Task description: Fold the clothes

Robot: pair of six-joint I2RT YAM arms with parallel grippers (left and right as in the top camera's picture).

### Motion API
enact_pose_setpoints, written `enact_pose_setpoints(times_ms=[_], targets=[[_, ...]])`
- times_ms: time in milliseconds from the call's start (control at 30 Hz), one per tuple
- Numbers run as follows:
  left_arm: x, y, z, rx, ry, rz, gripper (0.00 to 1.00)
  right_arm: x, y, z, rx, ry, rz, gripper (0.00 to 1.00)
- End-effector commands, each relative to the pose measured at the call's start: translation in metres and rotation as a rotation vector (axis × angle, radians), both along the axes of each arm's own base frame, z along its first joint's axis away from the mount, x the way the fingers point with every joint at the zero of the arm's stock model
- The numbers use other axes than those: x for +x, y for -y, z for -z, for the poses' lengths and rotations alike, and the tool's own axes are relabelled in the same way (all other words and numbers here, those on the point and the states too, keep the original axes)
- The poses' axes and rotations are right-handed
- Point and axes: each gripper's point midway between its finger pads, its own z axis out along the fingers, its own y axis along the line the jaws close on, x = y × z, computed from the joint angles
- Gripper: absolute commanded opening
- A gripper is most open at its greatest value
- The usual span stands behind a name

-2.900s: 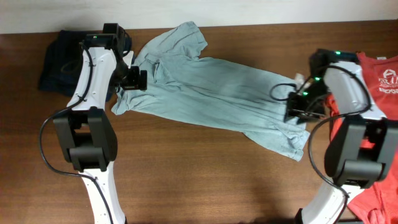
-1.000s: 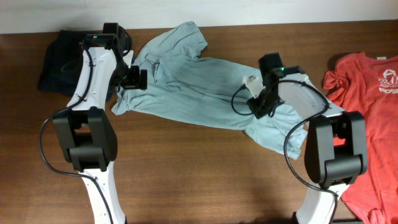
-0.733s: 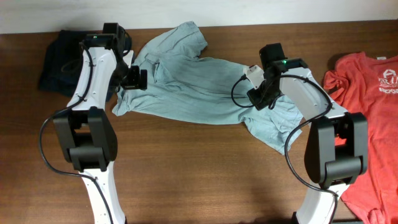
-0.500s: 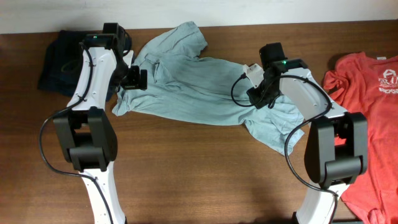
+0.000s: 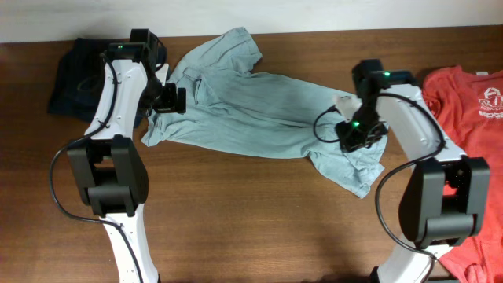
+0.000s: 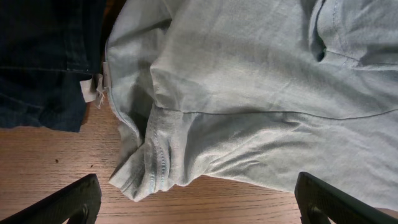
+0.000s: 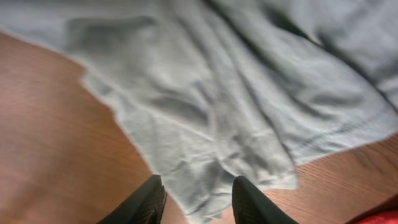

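Observation:
The pale blue-grey T-shirt [image 5: 259,110] lies crumpled and stretched diagonally across the table, one of the clothes here. My left gripper [image 5: 167,101] hovers over its left end, jaws wide open and empty. In the left wrist view a bunched sleeve hem [image 6: 149,168] lies on the wood between the spread fingers [image 6: 68,205]. My right gripper [image 5: 357,140] hangs above the shirt's lower right part. In the right wrist view its fingertips [image 7: 146,202] stand apart over rumpled cloth [image 7: 217,93], gripping nothing. A red T-shirt [image 5: 471,94] with white print lies at the right edge.
A dark navy garment [image 5: 71,75] lies bunched at the far left, touching the shirt's edge [image 6: 43,56]. Bare brown table [image 5: 236,220] runs along the front. A white wall borders the table's back edge.
My right gripper has moved left toward the middle, then partly back to the right. The shirt's right part stays pulled in toward the middle. The left arm has not moved.

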Motion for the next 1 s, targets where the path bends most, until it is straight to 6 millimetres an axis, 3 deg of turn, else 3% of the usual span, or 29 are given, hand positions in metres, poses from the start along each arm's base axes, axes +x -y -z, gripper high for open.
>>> enact_pose_setpoints(times_ms=[0, 267, 800, 967], targets=[[-0.002, -0.004, 0.005, 0.009, -0.013, -0.017, 0.99, -0.015, 0.019, 0.012, -0.019, -0.04, 0.052, 0.42], [-0.002, -0.004, 0.005, 0.009, -0.013, -0.017, 0.99, -0.03, 0.03, 0.046, -0.018, -0.065, 0.091, 0.42], [-0.002, -0.004, 0.005, 0.009, -0.013, -0.017, 0.99, -0.028, 0.039, 0.064, -0.064, -0.03, 0.089, 0.41], [-0.002, -0.004, 0.005, 0.009, -0.013, -0.017, 0.99, -0.025, 0.045, 0.063, -0.1, -0.02, 0.093, 0.21]])
